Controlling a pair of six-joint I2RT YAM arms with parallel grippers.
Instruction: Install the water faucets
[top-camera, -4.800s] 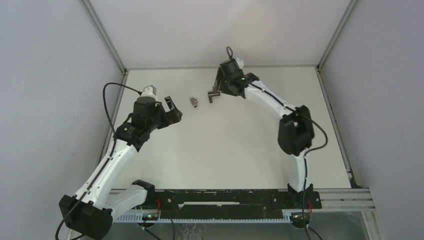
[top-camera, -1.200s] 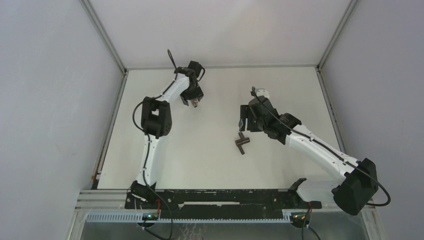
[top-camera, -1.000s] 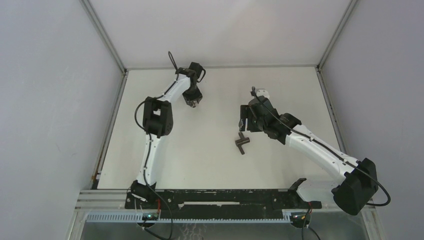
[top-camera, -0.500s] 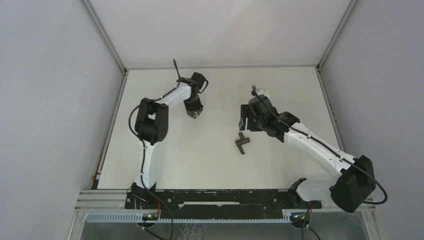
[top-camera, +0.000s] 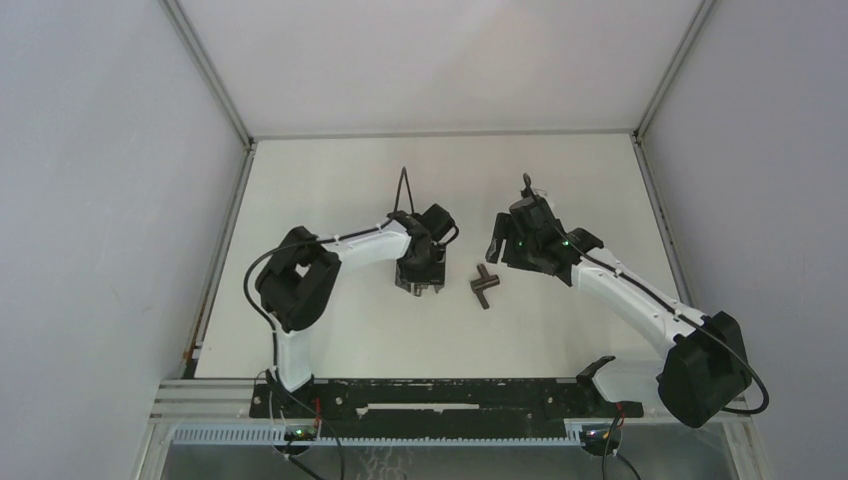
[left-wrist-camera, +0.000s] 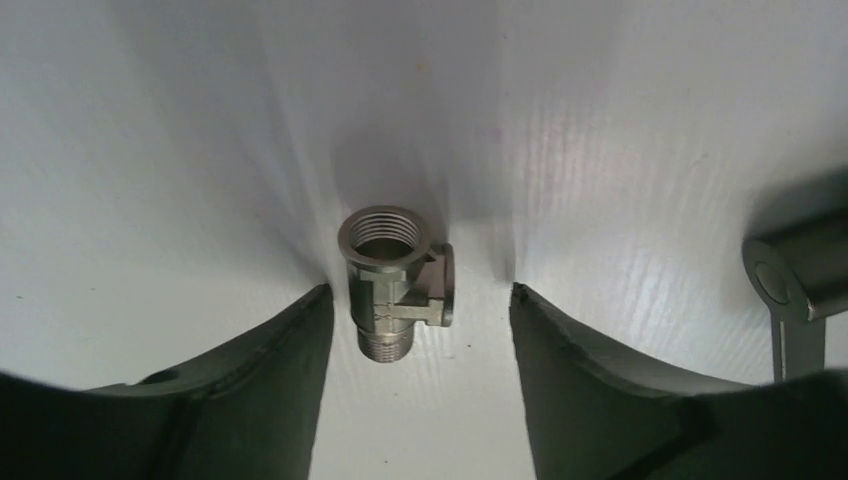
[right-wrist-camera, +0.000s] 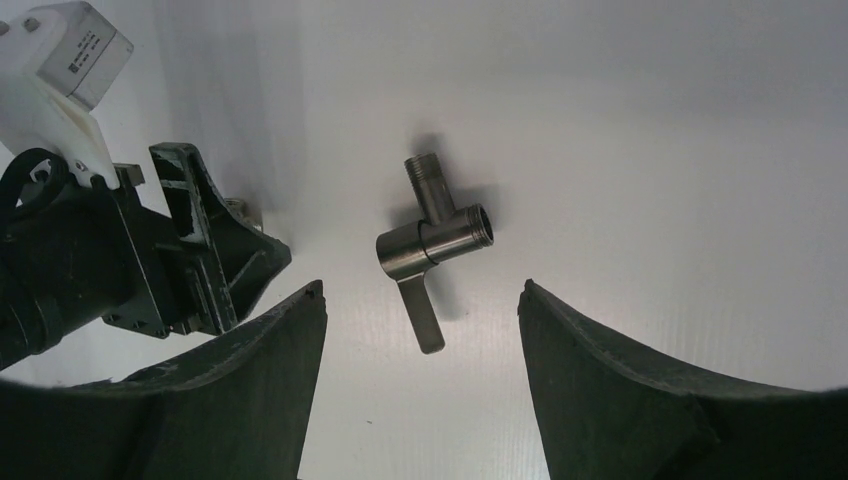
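My left gripper (left-wrist-camera: 420, 292) has its jaws parted around the silvery threaded fitting (left-wrist-camera: 392, 285), which sits on the white table (left-wrist-camera: 620, 150) close to one finger and clear of the other. Just beside it to the right lies the dark T-shaped tap (right-wrist-camera: 432, 240), lever pointing back at the right gripper (right-wrist-camera: 421, 287), whose jaws are spread and empty. The left gripper crowds that view's left edge.

One tap piece (right-wrist-camera: 430, 240), one fitting (left-wrist-camera: 393, 280), two arms (top-camera: 360, 245) (top-camera: 630, 295).
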